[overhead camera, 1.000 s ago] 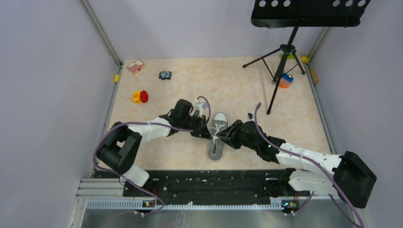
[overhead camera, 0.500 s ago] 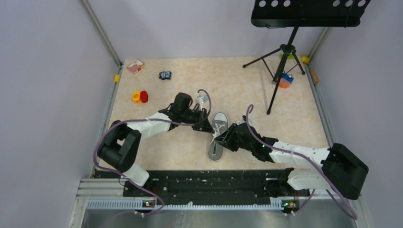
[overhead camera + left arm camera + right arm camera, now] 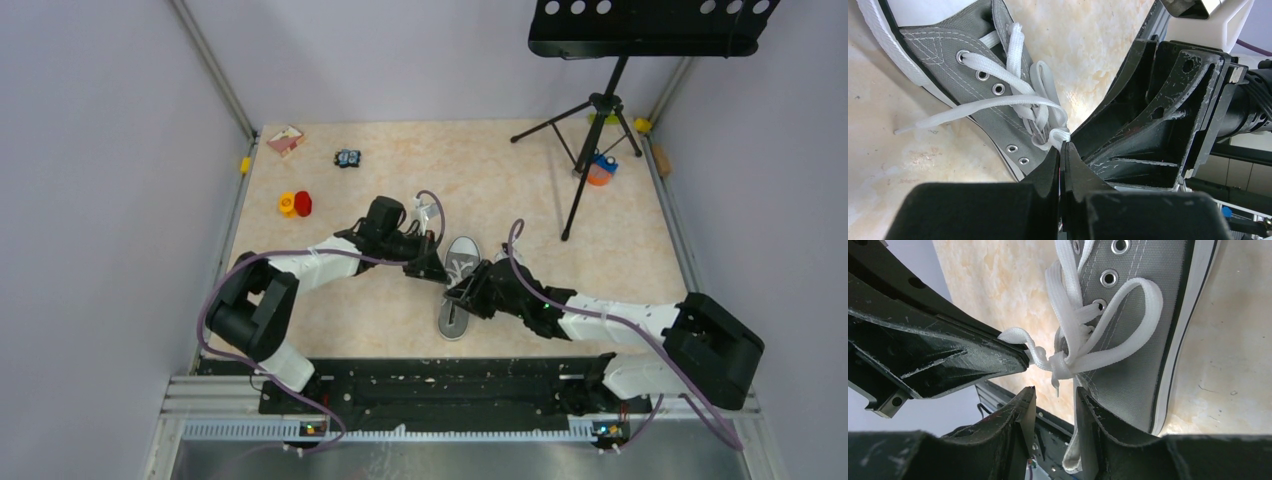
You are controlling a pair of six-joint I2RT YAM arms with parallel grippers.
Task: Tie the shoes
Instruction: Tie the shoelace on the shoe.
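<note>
- The grey low-top canvas sneaker with white rubber sole and toe cap [image 3: 463, 255] lies near the middle of the beige marbled table [image 3: 560, 180], toe pointing away from the arm bases, with both arms meeting over its lacing.
- The left gripper [image 3: 1062, 150] has its fingers pressed together on a bit of the long white laces [image 3: 1064, 360], just beside the half-formed knot at the eyelets.
- The right gripper [image 3: 1054, 392] stands narrowly parted, with a loose lace tip hanging into the gap. It appears to clamp nothing, though a strand lying along one finger low in the right wrist view makes that hard to settle.
- Risk: a pull by the left gripper alone could draw its bit of lace back through the knot and undo it, since the other side is apparently not held.
- Risk: nothing pins the sneaker down, so a hard tug would likely drag or twist it rather than tighten the knot.
- Risk: the two grippers sit almost tip to tip (very little slack between them), so closing or turning either could knock the other.
- Room: bare table lies to the left and right of the sneaker for pulling outward. The black tripod music stand [image 3: 590, 150] stands well apart at the far right, and the small red and yellow pieces [image 3: 295, 204] well apart at the far left.
</note>
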